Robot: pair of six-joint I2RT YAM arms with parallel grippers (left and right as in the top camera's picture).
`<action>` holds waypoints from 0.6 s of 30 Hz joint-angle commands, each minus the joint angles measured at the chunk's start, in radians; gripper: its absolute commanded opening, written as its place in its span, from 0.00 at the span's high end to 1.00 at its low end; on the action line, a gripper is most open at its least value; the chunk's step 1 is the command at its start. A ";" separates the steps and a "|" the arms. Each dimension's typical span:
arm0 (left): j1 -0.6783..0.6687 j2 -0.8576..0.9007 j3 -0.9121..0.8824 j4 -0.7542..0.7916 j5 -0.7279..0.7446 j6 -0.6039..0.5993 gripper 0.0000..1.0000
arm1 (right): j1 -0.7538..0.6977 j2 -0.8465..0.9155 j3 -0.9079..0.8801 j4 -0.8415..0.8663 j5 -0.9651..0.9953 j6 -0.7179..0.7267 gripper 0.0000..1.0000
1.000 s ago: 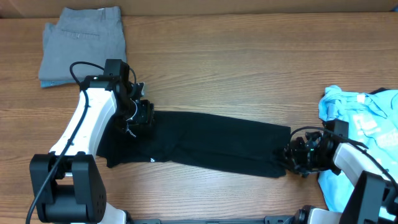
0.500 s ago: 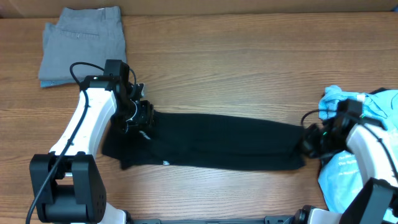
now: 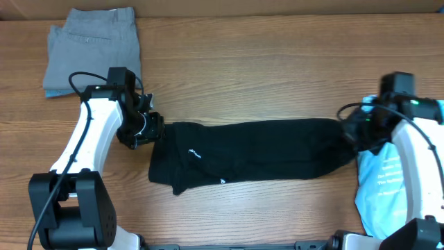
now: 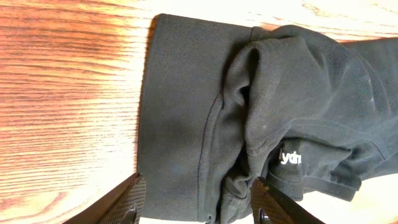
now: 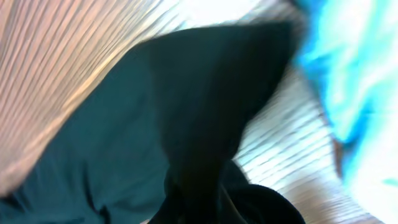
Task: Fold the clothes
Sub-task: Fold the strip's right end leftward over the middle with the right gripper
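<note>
A: How do the two arms sit?

B: The left arm rises from the near-left corner of the wooden table [image 3: 277, 62] and bends to the right. The left gripper [image 3: 142, 130] is low at the left end of the black short-sleeved shirt [image 3: 257, 149], which is of knit cloth. The right arm arches in from the right edge and puts the right gripper [image 3: 355, 137] at the shirt's other end.

A: And where is the shirt against the jaws?

B: It lies as a long band across the middle of the table, between the two grippers. The left jaws stand apart, with the fingers [image 4: 127, 200] above the shirt and no cloth between them. The right jaws are closed on the shirt's right end, which bunches up into them.

A: What does each camera add?

B: The left wrist view shows creases and a small white logo [image 4: 290, 158] that is a mere speck from overhead. The right wrist view is blurred, but black cloth gathers toward the fingers there, with the light blue printed tee [image 5: 354, 81] just beside it. Overhead, that tee lies heaped under the right arm. Only the overhead view shows the folded grey garment [image 3: 94, 48] at the far-left corner, well apart from the shirt.
</note>
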 commanded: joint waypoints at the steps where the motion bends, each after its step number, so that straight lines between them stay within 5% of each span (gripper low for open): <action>1: 0.006 -0.019 0.016 0.000 0.003 0.019 0.43 | 0.118 -0.017 0.016 0.011 0.004 0.035 0.96; 11: 0.007 -0.019 0.017 -0.009 0.002 0.019 0.45 | 0.496 0.073 0.016 0.098 0.005 0.135 0.95; 18: 0.007 -0.019 0.017 -0.016 0.002 0.018 0.45 | 0.603 0.153 0.016 0.193 -0.008 0.183 0.92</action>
